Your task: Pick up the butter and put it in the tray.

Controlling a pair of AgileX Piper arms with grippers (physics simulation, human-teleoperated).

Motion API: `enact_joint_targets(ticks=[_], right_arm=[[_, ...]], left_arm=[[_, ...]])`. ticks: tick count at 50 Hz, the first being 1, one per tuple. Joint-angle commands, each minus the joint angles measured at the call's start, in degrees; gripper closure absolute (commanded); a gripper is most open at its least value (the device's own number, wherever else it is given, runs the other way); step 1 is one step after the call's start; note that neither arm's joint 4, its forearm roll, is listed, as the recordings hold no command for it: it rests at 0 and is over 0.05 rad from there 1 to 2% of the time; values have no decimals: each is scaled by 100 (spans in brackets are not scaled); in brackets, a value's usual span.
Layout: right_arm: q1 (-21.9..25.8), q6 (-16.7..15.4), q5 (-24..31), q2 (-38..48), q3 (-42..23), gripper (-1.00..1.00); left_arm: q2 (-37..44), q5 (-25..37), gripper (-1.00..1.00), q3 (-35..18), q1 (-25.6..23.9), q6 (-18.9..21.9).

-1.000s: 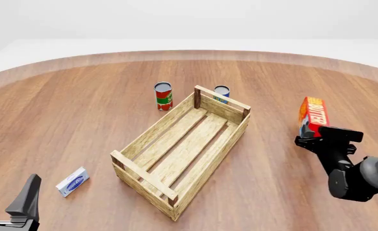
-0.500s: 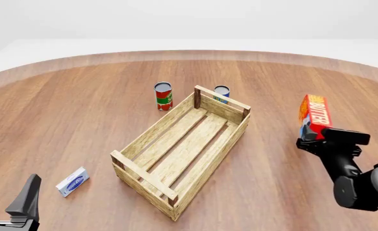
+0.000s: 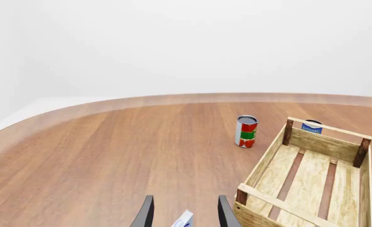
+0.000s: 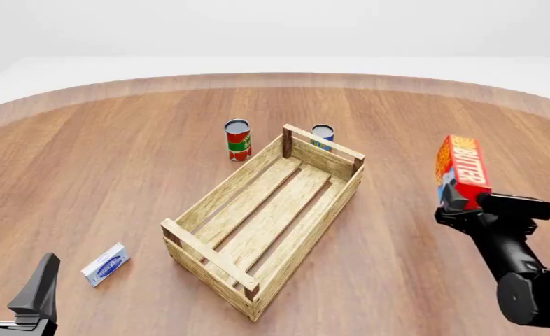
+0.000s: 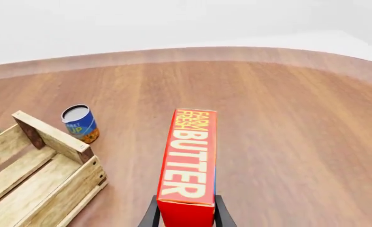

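Note:
The butter [image 4: 462,166], a red-orange carton with white lettering, is held upright off the table, to the right of the tray. My right gripper [image 4: 462,201] is shut on its lower end. In the right wrist view the butter [image 5: 189,161] sits between the two fingers of the gripper [image 5: 186,218]. The tray [image 4: 221,193], a large wooden slat crate, stands mid-table and holds nothing; it also shows in the left wrist view [image 3: 312,142] and the right wrist view [image 5: 53,137]. My left gripper [image 4: 12,281] is open and empty at the near left.
A red-and-green can [image 4: 238,140] stands just left of the tray's far end. A blue can [image 4: 322,134] stands behind its far wall. A small white-and-blue flat box [image 4: 105,264] lies near my left gripper [image 3: 184,213].
My right gripper has shifted a little to the right and towards the near side with the butter in it, and the carton stands slightly higher. The left arm has not moved.

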Motion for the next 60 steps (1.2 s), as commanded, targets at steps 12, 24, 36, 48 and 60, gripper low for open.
enact_joint_targets(ticks=[12,24,36,48,60], right_arm=[[302,70,522,-1339,462,100],[530,31,1072,-2179,642,100],[845,13,1794,-3212,778,100],[1337,-222,2741,-4194,635,100],[1807,-398,3464,-4725,371,100]], left_arm=[[0,0,-100,0,0,0],[0,0,-100,0,0,0],[0,0,-100,0,0,0],[0,0,-100,0,0,0],[0,0,-100,0,0,0]])
